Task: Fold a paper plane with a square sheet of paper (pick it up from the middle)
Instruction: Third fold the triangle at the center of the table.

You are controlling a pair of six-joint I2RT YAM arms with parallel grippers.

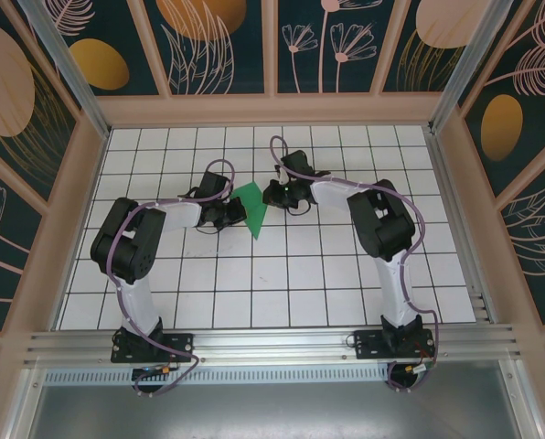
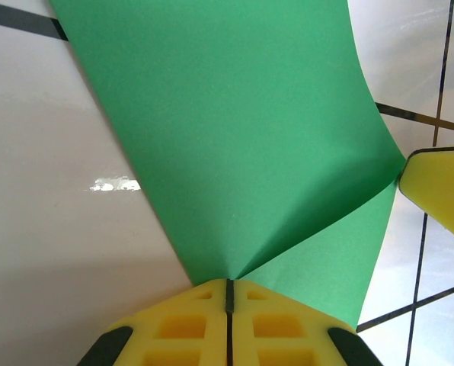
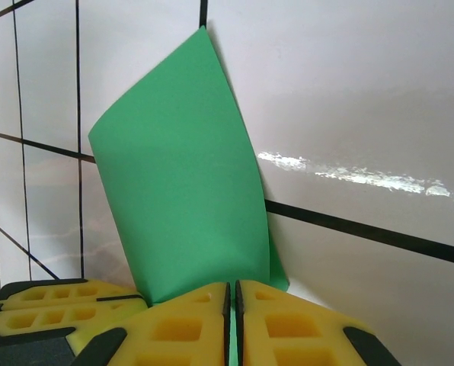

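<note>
Left arm (image 1: 131, 242): elbow bent at 9 o'clock, forearm pointing 3 o'clock. Left gripper (image 1: 235, 213): pads pressed together, pinching square sheet of paper (image 1: 252, 208). Right arm (image 1: 382, 224): forearm pointing 9 o'clock. Right gripper (image 1: 272, 194): pads almost touching, sheet edge in slit between them.

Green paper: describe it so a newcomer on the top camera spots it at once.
Start at the white grid table and go to its middle, where the two arms meet. Between the left tool and right tool, both pinching it, is the green paper, bent and partly folded. Nothing else on the tiles is bright green.
</note>
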